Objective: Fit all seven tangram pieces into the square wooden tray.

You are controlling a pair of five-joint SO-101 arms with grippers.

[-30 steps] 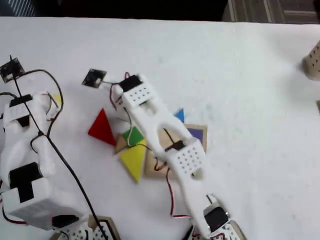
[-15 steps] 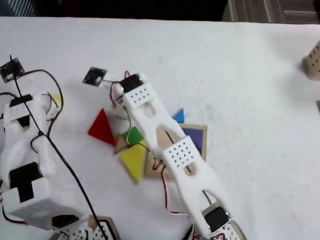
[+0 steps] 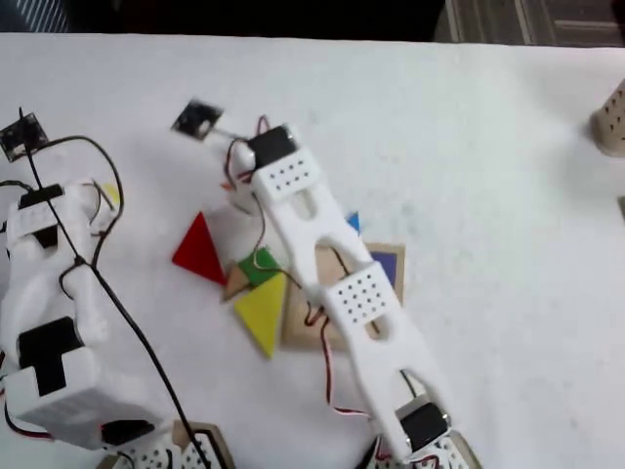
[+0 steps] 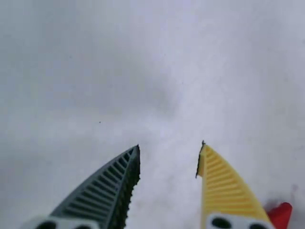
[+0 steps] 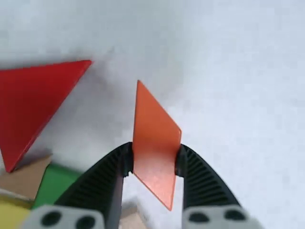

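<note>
Lying across the wooden tray (image 3: 297, 328) in the high view, the right arm hides most of it. A purple piece (image 3: 384, 266) sits inside, and the red triangle (image 3: 198, 250), green piece (image 3: 259, 266) and yellow triangle (image 3: 262, 311) lie close by on the white table (image 3: 469, 147). In the left wrist view, the left gripper (image 4: 169, 152) gapes above the table. In the right wrist view, the right gripper (image 5: 153, 155) clamps an orange parallelogram (image 5: 155, 138) near the red triangle.

parallelogram (image 5: 152, 119) in right gripper (image 5: 155, 149), triangle (image 5: 33, 102) beside; tray (image 3: 296, 330) under arm (image 3: 337, 256).
</note>
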